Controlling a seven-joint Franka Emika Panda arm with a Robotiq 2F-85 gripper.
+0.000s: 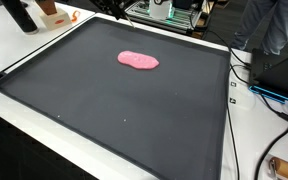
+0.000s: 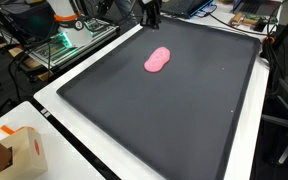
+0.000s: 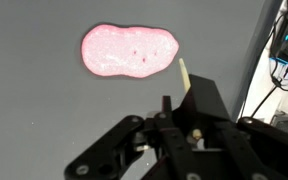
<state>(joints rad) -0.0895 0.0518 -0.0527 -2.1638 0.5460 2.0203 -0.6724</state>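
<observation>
Fingers (image 2: 149, 16) hang over the far edge of the black mat (image 2: 184, 120), tips pointing down, high up and holding a thin pale stick. In the wrist view the dark linkage and body show along the bottom and the stick pokes up from them, the fingers mostly closed on it. Ext views are too small to show the grip clearly.

Pink blob (image 2: 158, 60) lies flat on the mat in the far half, approx centred side to side. It's lumpy and oblong w/ a speckled surface, as the wrist view (image 3: 130, 50) shows. It's well below the fingers and clearly apart, w/ bare mat all round it in both exterior views (image 1: 138, 60).

The mat sits on a white counter (image 2: 46, 98) and covers most of it. A cardboard box (image 2: 24, 152) stands on the counter's near corner, off the mat. Cables (image 1: 274, 95) trail along the counter just beside the mat's edge in an exterior view.
</observation>
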